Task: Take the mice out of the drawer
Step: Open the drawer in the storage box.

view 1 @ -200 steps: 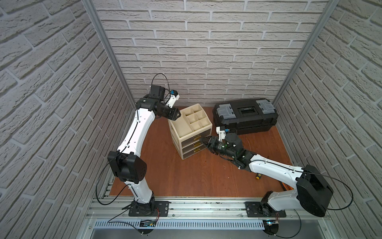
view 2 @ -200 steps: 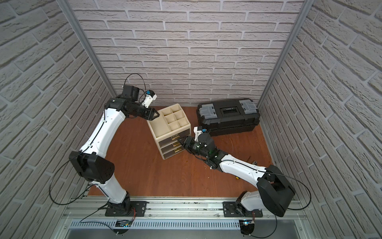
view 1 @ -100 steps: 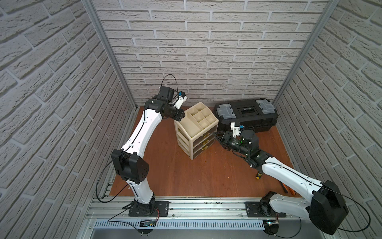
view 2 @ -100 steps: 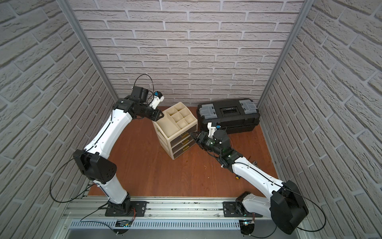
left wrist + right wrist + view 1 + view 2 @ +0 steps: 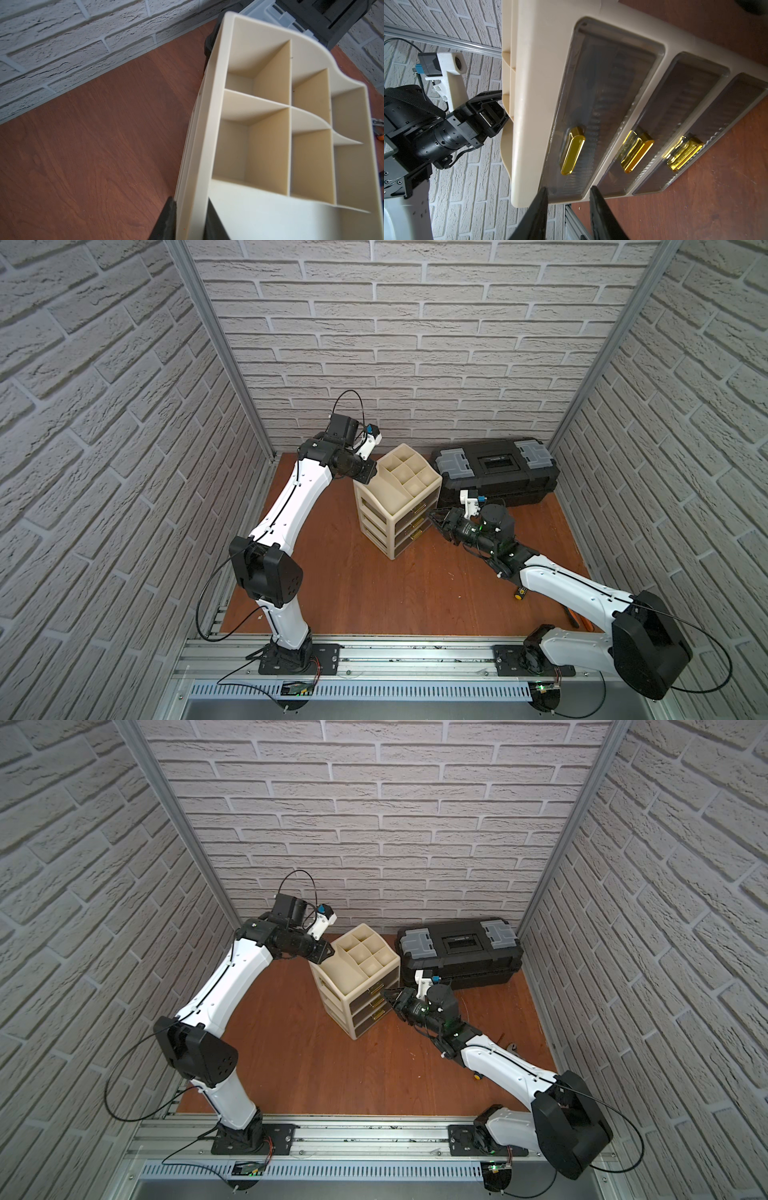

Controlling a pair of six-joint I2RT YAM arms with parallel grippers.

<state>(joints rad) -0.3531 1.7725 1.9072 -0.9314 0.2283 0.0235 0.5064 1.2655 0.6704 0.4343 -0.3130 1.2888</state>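
Drawer unit (image 5: 397, 493) shifted toward toolbox (image 5: 498, 479).

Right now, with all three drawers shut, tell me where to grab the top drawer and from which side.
Grip the gold handle on the top drawer. Come straight at the cabinet front, where the right gripper faces it, jaws either side of the handle's thin width: it is a narrow bar standing proud of the flat, closed front.
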